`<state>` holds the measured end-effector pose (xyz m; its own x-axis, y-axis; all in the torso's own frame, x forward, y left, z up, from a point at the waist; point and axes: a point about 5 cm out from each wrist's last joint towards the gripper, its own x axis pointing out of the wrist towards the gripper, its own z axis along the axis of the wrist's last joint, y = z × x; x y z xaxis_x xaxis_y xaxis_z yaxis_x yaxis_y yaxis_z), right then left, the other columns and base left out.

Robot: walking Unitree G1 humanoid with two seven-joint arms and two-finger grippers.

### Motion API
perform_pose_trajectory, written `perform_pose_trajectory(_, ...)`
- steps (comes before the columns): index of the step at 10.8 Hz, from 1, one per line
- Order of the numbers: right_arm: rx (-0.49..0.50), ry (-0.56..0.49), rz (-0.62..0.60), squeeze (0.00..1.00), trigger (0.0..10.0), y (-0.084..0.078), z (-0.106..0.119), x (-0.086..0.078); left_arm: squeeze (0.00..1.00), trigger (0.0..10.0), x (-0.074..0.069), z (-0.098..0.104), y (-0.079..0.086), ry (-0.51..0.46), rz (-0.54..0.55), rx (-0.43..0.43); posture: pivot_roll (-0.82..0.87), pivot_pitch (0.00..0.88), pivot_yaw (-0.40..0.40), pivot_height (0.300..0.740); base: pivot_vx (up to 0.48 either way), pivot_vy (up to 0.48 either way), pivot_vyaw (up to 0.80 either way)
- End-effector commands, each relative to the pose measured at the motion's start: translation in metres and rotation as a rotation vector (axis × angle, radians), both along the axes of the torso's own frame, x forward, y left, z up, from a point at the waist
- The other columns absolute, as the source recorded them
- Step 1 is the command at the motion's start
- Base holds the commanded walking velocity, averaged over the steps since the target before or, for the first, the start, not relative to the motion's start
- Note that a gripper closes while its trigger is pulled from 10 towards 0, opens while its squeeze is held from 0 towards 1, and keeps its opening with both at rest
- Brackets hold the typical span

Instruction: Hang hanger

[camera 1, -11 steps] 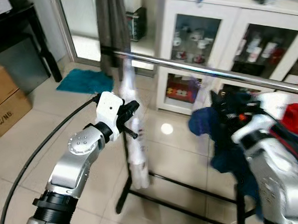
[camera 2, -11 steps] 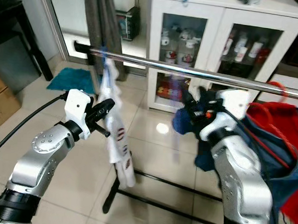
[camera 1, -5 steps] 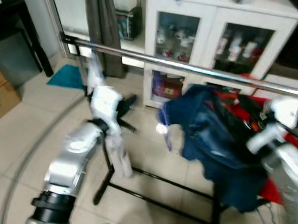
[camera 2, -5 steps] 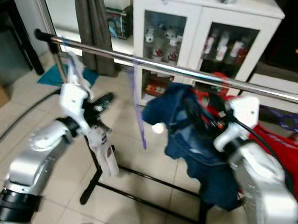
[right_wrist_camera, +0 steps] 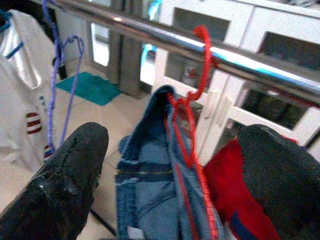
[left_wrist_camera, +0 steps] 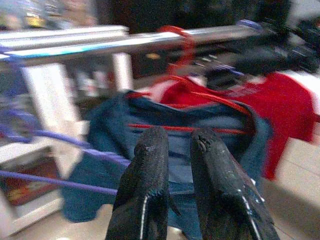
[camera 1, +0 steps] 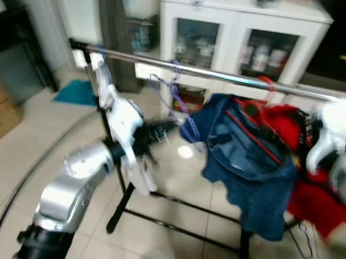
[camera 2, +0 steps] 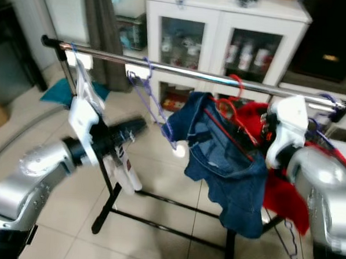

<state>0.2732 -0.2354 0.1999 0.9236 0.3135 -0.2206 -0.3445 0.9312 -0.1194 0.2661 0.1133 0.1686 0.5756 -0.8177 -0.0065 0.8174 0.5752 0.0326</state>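
Red hanger (right_wrist_camera: 192, 97) hooked over rail (camera 2: 187, 72), carrying jeans (camera 2: 223, 161). Probably light and stiff in the wire, soft and heavier in the denim; best taken at the neck under the hook. Counted: one red hanger, two purple hangers (camera 2: 154, 105), one white shirt (camera 1: 113, 112). Left gripper (left_wrist_camera: 176, 150) nearly closed, empty, aimed at the jeans. Right gripper (right_wrist_camera: 172, 165) wide apart, empty, just before the red hanger.

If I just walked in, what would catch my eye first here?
Probably the blue denim garment on a red hanger, hooked over the shiny clothes rail, with red clothing beside it. The right gripper gapes open facing it. An empty purple hanger hangs further along.
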Motion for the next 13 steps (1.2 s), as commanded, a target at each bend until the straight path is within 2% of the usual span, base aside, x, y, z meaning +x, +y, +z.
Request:
perform_pose_trajectory(1,-0.022,0.055,-0.015,1.0,10.0,0.0,-0.006,0.008,1.0,10.0,-0.002,0.001,-0.003,0.004,-0.029,0.005,-0.06,0.0,0.027,0.74,0.0,0.0,0.0)
perform_pose_trajectory(2,-0.041,0.073,-0.003,1.0,10.0,0.006,-0.009,0.021,1.0,10.0,-0.001,-0.006,-0.005,0.02,-0.049,0.046,-0.06,0.0,0.03,0.74,0.0,0.0,0.0)
perform_pose_trajectory(3,-0.04,0.098,0.0,0.0,10.0,0.011,-0.013,0.033,0.0,10.0,0.0,-0.01,-0.005,0.026,-0.054,0.071,-0.06,0.0,0.031,0.74,0.0,0.0,0.0)
perform_pose_trajectory(4,0.013,0.111,0.037,0.0,10.0,0.02,-0.017,0.04,0.0,10.0,0.001,-0.012,-0.005,0.033,-0.05,0.075,-0.06,0.0,0.029,0.74,0.0,0.0,0.0)
perform_pose_trajectory(5,-0.004,0.115,0.028,0.0,10.0,0.024,-0.021,0.049,0.0,10.0,0.002,-0.014,-0.005,0.037,-0.048,0.079,-0.06,0.0,0.027,0.74,0.0,0.0,0.0)
perform_pose_trajectory(7,-0.083,0.085,-0.109,0.0,10.0,0.016,-0.018,0.067,0.0,10.0,-0.001,-0.019,-0.004,0.047,-0.048,0.089,-0.06,0.0,0.025,0.74,0.0,0.0,0.0)
perform_pose_trajectory(9,-0.079,0.065,-0.1,0.0,10.0,0.013,-0.013,0.071,0.0,10.0,-0.002,-0.024,-0.004,0.06,-0.059,0.094,-0.05,0.0,0.017,0.74,0.0,0.0,0.0)
perform_pose_trajectory(11,-0.073,0.051,-0.049,0.0,10.0,0.01,-0.003,0.066,0.0,10.0,-0.002,-0.024,-0.004,0.049,-0.063,0.102,-0.06,0.0,0.011,0.74,0.0,0.0,0.0)
perform_pose_trajectory(13,-0.081,0.08,0.056,0.0,10.0,0.005,0.001,0.053,0.0,10.0,-0.002,-0.024,-0.005,0.047,-0.065,0.102,-0.06,0.0,0.009,0.74,0.0,0.0,0.0)
